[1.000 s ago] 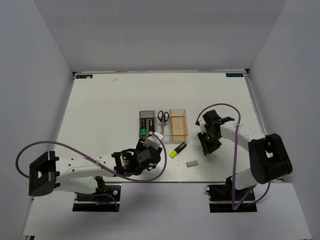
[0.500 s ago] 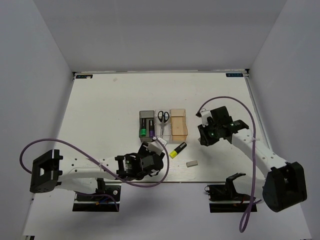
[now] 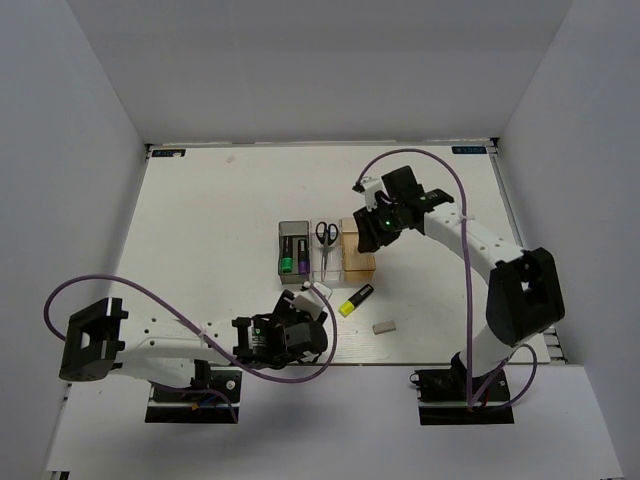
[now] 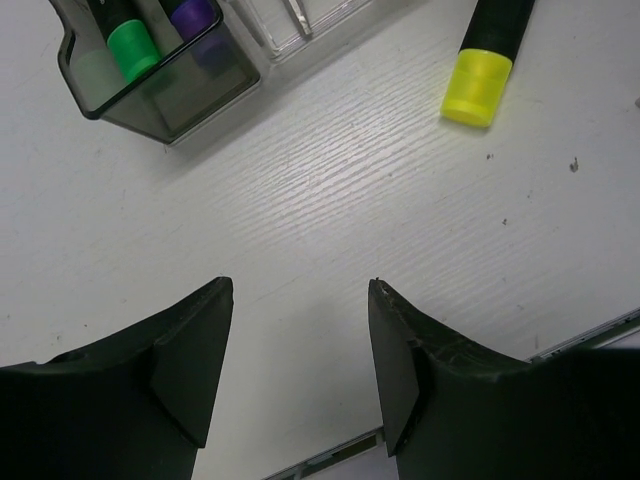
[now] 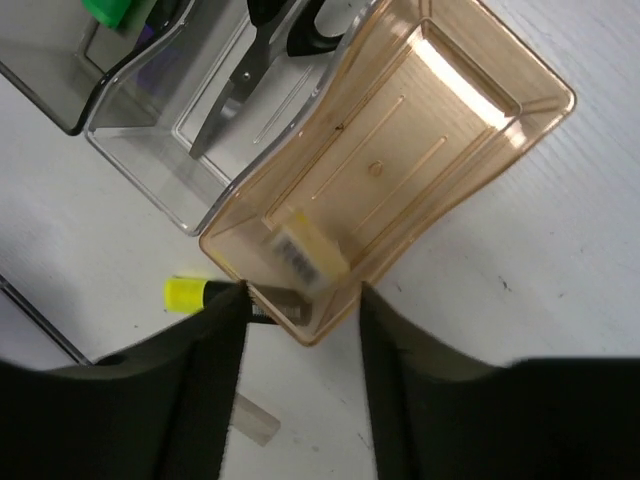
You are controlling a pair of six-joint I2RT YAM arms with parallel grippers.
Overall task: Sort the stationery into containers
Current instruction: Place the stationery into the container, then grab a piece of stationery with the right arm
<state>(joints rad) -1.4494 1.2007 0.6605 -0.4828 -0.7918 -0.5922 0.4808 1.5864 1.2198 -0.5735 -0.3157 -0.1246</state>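
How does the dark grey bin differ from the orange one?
The dark grey bin is smoky and dark; the orange bin is translucent amber. The grey one holds a green-ended highlighter and a purple-ended highlighter; the orange one shows only one small pale item, blurred. Both are rectangular, open-topped.

White tabletop (image 3: 220, 220), faint wood-grain texture up close, boxed in by plain pale grey panels: back wall (image 3: 320, 70), left wall (image 3: 60, 220), right wall (image 3: 585, 150). Light is soft and even, with weak shadows only. Small dark label (image 3: 168, 153) at each far corner.
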